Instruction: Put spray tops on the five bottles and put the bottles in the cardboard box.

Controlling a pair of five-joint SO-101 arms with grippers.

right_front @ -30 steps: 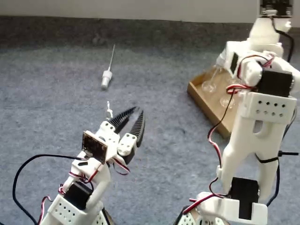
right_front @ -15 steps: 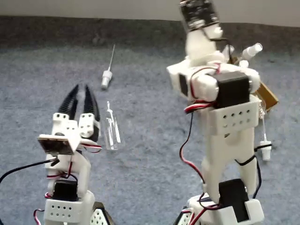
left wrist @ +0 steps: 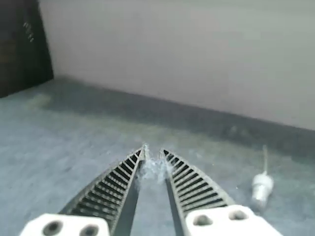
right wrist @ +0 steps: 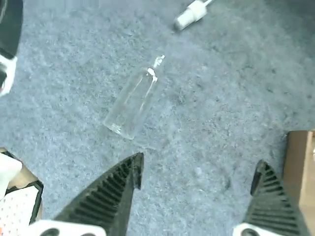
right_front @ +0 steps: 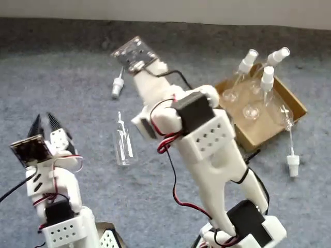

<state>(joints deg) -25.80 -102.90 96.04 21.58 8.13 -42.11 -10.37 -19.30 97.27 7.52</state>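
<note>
Bottle without a top (right wrist: 132, 102) is what you should go for next, I think. Your right gripper (right wrist: 199, 162) hangs above the carpet (right wrist: 221, 98) with its jaws spread wide and nothing between them. The bottle lies on its side just ahead of it, the neck pointing away toward the loose spray top (right wrist: 189, 14) beyond. Its long axis runs slanted to the line between the jaws, so a turn of the wrist may be needed. Your left gripper (left wrist: 155, 150) is raised off to the side, shut, tips together, and holds nothing. Three capped bottles (right_front: 266, 80) lean in the cardboard box (right_front: 258, 135), and another spray top (right_front: 293, 164) lies beside it.
</note>
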